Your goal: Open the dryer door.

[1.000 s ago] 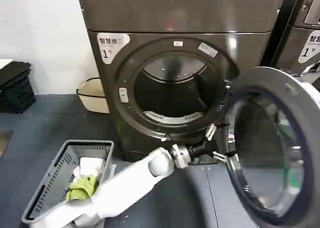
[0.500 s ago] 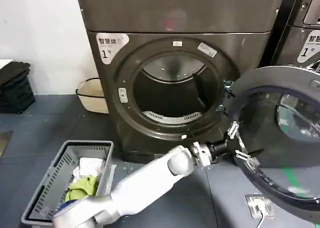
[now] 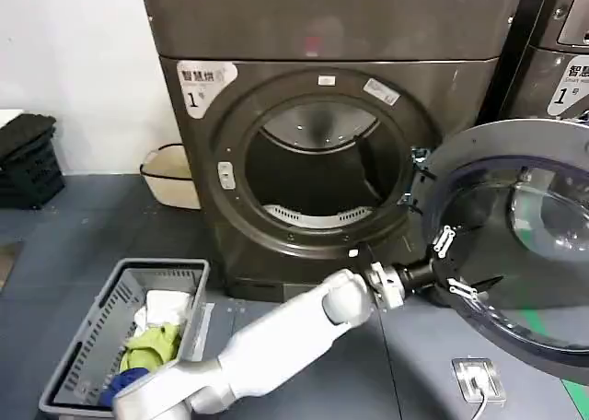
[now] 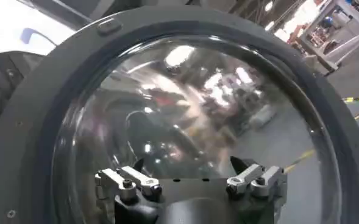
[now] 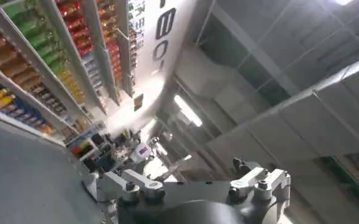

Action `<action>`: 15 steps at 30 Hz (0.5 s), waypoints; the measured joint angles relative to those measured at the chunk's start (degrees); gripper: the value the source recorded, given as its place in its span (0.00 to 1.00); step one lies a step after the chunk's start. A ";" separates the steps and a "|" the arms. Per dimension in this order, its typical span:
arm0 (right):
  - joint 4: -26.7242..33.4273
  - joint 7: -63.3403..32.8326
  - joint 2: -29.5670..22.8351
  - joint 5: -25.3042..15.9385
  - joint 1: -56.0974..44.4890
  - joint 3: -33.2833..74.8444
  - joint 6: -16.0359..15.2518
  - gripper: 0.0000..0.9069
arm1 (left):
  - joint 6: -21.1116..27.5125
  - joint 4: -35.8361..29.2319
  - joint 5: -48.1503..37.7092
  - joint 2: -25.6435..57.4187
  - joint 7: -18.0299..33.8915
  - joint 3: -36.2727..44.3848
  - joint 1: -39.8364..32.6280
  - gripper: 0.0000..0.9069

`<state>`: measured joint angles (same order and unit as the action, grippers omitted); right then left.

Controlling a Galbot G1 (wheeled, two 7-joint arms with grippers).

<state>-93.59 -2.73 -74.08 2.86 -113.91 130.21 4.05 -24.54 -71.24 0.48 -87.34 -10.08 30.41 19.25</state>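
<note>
The dryer (image 3: 276, 33) stands in the middle with a white "1" label and its round opening (image 3: 317, 176) uncovered. The dryer door (image 3: 442, 176) is swung out to the right, its dark grey inner face and clear bowl (image 3: 543, 245) turned toward me. My left arm reaches across from the lower left. My left gripper (image 3: 465, 265) is open at the bowl's near side, nothing between its fingers. The left wrist view has the door's bowl (image 4: 191, 103) directly ahead of the open left gripper (image 4: 188, 167). My right gripper (image 5: 188, 167) is open and points up at a ceiling.
A grey laundry basket (image 3: 83, 346) with clothes sits on the floor at the lower left. A beige tub (image 3: 170, 176) and black crates (image 3: 28, 157) stand left of the dryer. A second machine (image 3: 552, 61) stands behind the door. A floor socket (image 3: 474, 379) lies below it.
The door has swung further open to the right. My left gripper has moved right with it, staying open at the door's inner face.
</note>
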 joint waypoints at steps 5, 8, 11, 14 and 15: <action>0.60 0.17 0.95 0.20 0.03 0.09 -0.78 1.00 | 0.22 0.20 0.03 -0.50 0.00 0.02 -0.18 1.00; 0.70 0.25 1.16 0.24 0.15 0.09 -1.10 1.00 | 0.69 0.69 0.20 -1.04 0.06 0.01 -0.37 1.00; 0.69 0.26 1.16 0.36 0.24 -0.03 -1.18 1.00 | 1.58 1.22 0.43 -1.65 0.42 -0.01 -0.37 1.00; 0.63 0.34 1.17 0.38 0.45 -0.22 -1.25 1.00 | 3.32 1.14 0.26 -2.28 1.18 -0.01 -0.25 1.00; 0.59 0.39 1.18 0.38 0.53 -0.28 -1.28 1.00 | 3.93 1.01 -0.04 -2.43 1.54 0.02 -0.14 1.00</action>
<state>-93.01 -2.34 -72.89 3.24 -113.38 129.92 2.76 -20.61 -70.23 0.44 -89.77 -8.54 30.43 19.11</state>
